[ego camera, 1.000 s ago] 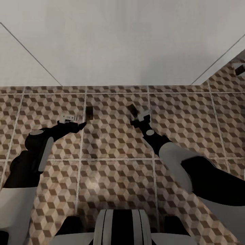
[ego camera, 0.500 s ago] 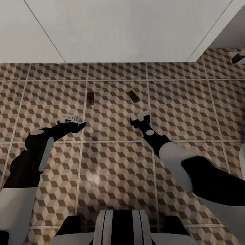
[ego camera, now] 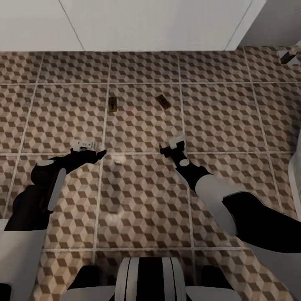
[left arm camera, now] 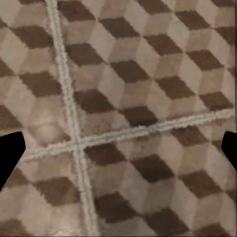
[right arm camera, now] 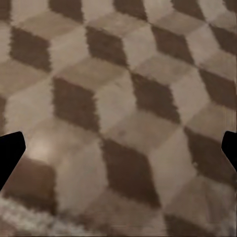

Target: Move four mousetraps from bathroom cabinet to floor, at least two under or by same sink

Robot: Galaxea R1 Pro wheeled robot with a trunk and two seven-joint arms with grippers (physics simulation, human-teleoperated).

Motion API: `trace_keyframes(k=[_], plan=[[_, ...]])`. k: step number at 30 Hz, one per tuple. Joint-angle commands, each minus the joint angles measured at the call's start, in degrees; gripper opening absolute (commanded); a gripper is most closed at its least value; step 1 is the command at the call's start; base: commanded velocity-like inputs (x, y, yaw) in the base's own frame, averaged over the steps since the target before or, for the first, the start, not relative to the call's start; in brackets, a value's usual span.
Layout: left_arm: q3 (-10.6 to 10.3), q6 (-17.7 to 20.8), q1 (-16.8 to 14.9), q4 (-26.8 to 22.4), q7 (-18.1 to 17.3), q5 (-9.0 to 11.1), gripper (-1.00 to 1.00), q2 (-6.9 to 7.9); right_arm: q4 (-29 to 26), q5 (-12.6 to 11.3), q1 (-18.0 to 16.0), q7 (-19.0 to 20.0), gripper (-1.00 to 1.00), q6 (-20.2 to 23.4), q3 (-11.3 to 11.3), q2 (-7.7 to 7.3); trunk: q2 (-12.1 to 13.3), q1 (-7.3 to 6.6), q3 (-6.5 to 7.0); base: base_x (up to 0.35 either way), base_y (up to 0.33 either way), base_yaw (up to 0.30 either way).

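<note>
Head view, looking down on the bathroom floor (ego camera: 142, 196), tiled in a brown, beige and white cube pattern with pale grout lines. Two mousetraps lie flat on it, apart from each other and ahead of both arms: the left mousetrap (ego camera: 112, 104) lies lengthwise just beside a grout line, and the right mousetrap (ego camera: 163, 101) lies askew within the same tile. Beyond them stands a white flat-fronted unit (ego camera: 154, 25). The left gripper (ego camera: 98, 150) and the right gripper (ego camera: 170, 145) hover over the floor nearer the robot, well apart from the traps and holding nothing. In each wrist view the dark fingertips (left (left arm camera: 10, 153), right (right arm camera: 10, 153)) sit at opposite edges of the picture with bare tile between them, so both pairs of jaws stand spread wide.
</note>
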Motion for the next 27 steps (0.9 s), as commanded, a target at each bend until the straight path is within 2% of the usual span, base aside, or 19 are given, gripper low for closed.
trace_keyframes(k=[1,10,27], plan=[[-0.04,0.39,-0.03,-0.02,0.18,0.51,1.00,0.04,0.09,0.60,-0.04,-0.54,1.00,-0.07,0.16,0.02,-0.01,-0.04,-0.03,-0.335,0.000,0.000],[-0.04,0.34,-0.03,0.05,0.18,0.51,1.00,0.04,0.02,0.65,-0.04,-0.54,1.00,-0.18,0.16,0.02,-0.01,-0.04,-0.03,-0.276,0.000,0.000],[-0.04,0.22,-0.03,0.73,0.14,0.51,1.00,0.04,-0.31,0.76,-0.04,-0.66,1.00,0.00,0.02,0.02,-0.01,-0.04,-0.03,-0.027,0.000,0.000]])
